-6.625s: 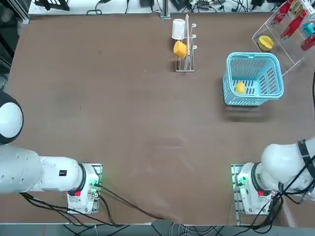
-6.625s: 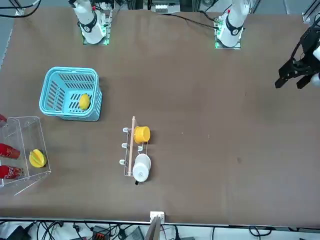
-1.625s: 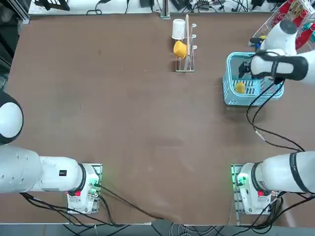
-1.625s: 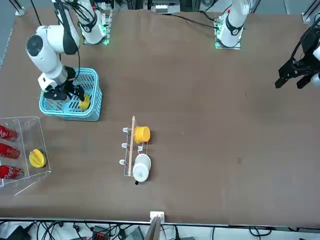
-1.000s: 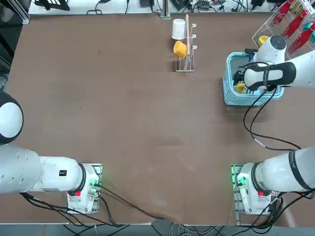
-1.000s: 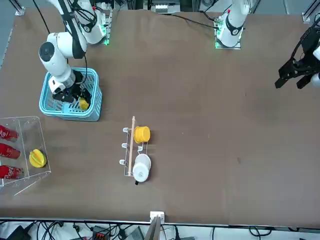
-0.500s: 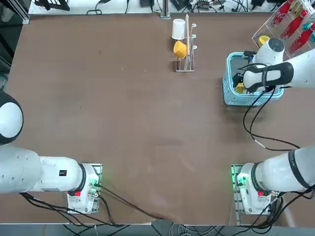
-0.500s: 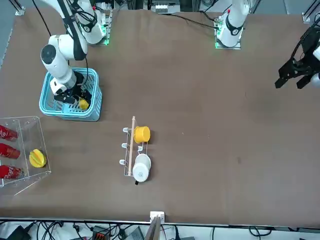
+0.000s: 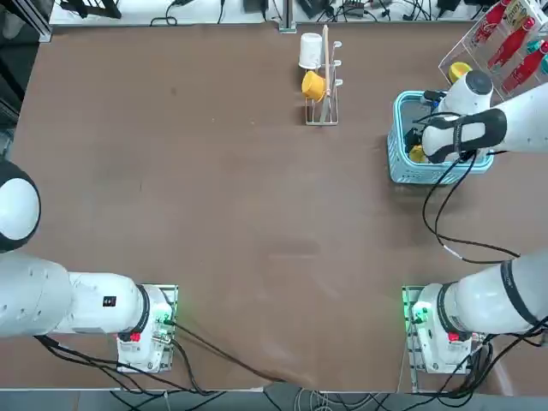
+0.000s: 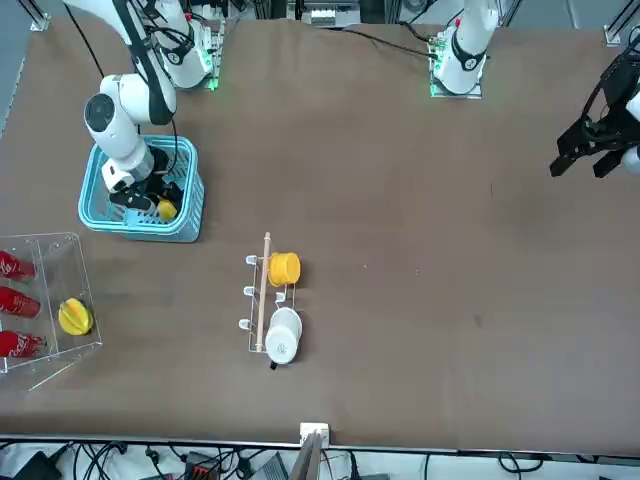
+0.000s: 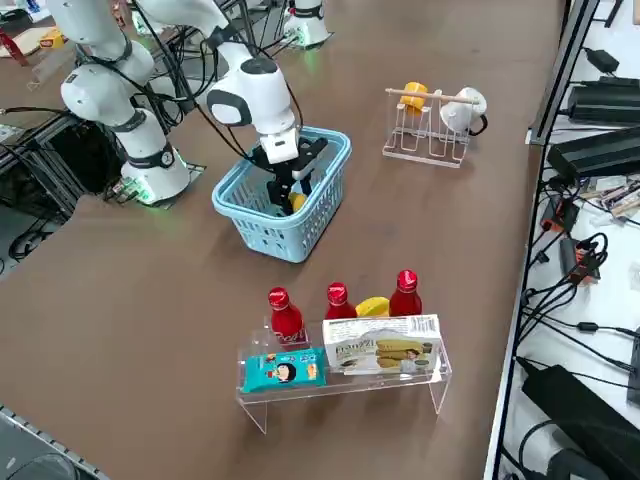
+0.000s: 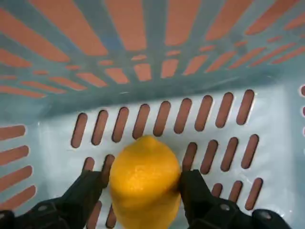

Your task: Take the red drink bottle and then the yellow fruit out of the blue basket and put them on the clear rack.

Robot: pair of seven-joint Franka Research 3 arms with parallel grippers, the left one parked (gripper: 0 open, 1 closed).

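Observation:
The yellow fruit (image 12: pixel 145 183) lies on the slatted floor of the blue basket (image 9: pixel 441 96) at the table's far right. My right gripper (image 12: pixel 143 179) is down inside the basket, open, with one finger (image 12: pixel 88 188) on each side of the fruit and close against it. From the side, the gripper (image 11: pixel 290 190) reaches over the basket rim (image 11: pixel 325 185) to the fruit (image 11: pixel 296 202). Three red drink bottles (image 11: pixel 338 300) stand upright on the clear rack (image 11: pixel 350 385); none shows in the basket.
A wire cup stand (image 9: pixel 321 77) holding a yellow cup and a white cup stands at the far middle. The rack also holds a flatter yellow fruit (image 10: pixel 74 316) and two snack boxes (image 11: pixel 380 350). The arm's cable (image 9: pixel 441 214) hangs nearer than the basket.
My right gripper has come across and down into the basket and settled around the yellow fruit. Its fingers stay open; the fruit has not moved.

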